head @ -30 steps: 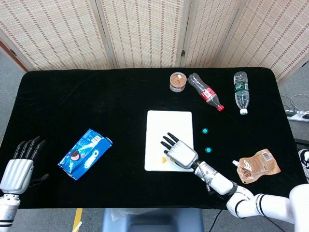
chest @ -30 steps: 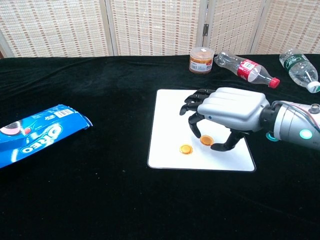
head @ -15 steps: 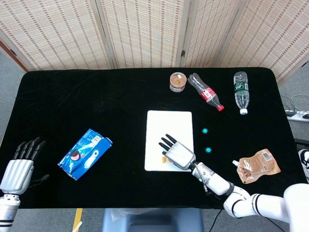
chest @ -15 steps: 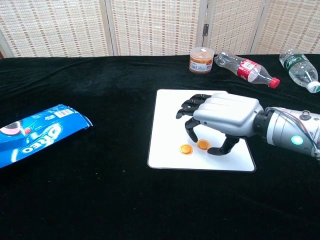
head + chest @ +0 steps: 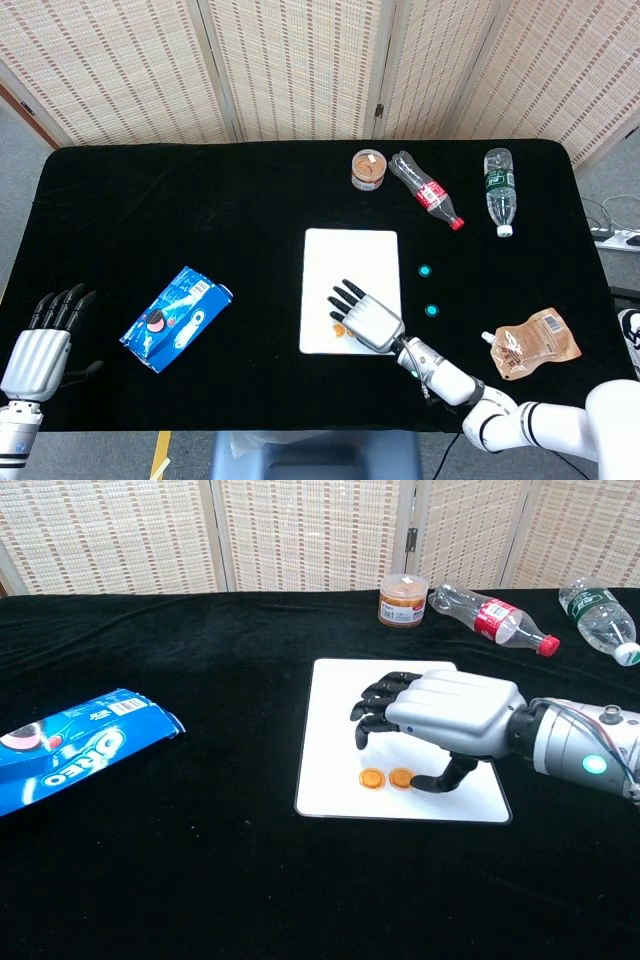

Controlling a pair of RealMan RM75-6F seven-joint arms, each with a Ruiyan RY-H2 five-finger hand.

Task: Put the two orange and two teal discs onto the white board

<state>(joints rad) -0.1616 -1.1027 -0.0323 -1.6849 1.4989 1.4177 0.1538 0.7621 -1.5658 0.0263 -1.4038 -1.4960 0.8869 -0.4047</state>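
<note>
Two orange discs (image 5: 373, 778) (image 5: 401, 778) lie side by side on the white board (image 5: 335, 700), near its front edge. My right hand (image 5: 450, 715) hovers palm down over the board, its fingers spread and curved and holding nothing. Its thumb tip rests just right of the second orange disc. In the head view the right hand (image 5: 362, 315) covers the board's (image 5: 350, 260) front part, with one orange disc (image 5: 339, 330) peeking out. Two teal discs (image 5: 425, 270) (image 5: 431, 310) lie on the black cloth right of the board. My left hand (image 5: 45, 345) stays at the front left, fingers extended.
A blue Oreo packet (image 5: 175, 317) lies left of the board. At the back stand a small jar (image 5: 369, 168), a lying cola bottle (image 5: 427, 192) and a water bottle (image 5: 499, 190). A brown pouch (image 5: 535, 343) lies front right.
The right hand has shifted left and toward the front edge of the board. The orange disc under it has slid down beside the other orange disc. The left hand has not moved.
</note>
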